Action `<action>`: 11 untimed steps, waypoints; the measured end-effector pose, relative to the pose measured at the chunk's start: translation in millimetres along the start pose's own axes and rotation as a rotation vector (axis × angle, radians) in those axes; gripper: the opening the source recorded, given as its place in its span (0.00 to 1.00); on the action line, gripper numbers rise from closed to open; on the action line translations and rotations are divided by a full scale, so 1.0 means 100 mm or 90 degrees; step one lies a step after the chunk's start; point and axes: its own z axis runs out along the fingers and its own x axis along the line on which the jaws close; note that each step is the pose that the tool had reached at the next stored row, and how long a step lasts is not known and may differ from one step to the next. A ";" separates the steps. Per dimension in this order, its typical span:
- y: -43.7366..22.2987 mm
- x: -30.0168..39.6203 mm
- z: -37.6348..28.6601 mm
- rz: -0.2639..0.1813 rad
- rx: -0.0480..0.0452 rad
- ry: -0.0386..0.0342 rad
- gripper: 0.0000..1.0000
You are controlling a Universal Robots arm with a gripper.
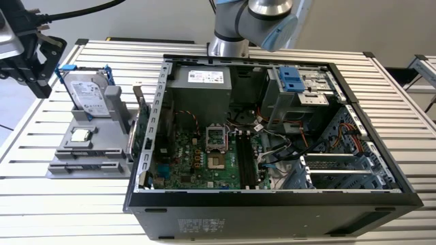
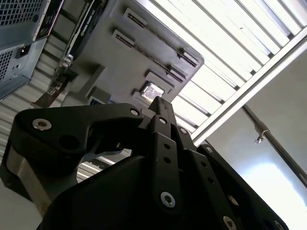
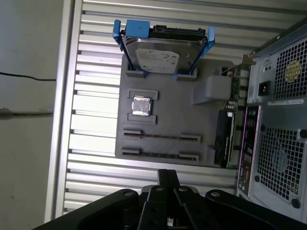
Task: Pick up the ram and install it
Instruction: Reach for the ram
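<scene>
Standing on edge in the nearest long rail of the gray fixture (image 3: 168, 120), the ram (image 3: 160, 154) appears to be the thin dark strip there, its long axis pointing toward the computer case (image 3: 278, 143). The gripper (image 3: 168, 173) hovers above that end of the fixture, well apart from the ram, fingers pressed together on nothing, their seam crossing the ram's length. Farther along the fixture sit a processor chip (image 3: 141, 105) and the hard drive (image 3: 160, 52). An expansion card (image 3: 224, 139) stands between fixture and case on the slatted desk (image 3: 96, 62).
</scene>
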 end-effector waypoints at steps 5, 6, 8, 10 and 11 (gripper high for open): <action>0.000 0.000 0.000 -0.005 0.0000 0.0002 0.00; 0.000 0.000 0.000 -0.006 0.0000 0.0003 0.00; 0.000 0.000 -0.001 -0.009 0.0001 0.0005 0.00; 0.000 0.000 0.000 -0.012 0.0001 0.0006 0.00; 0.000 0.000 0.000 -0.014 0.0001 0.0007 0.00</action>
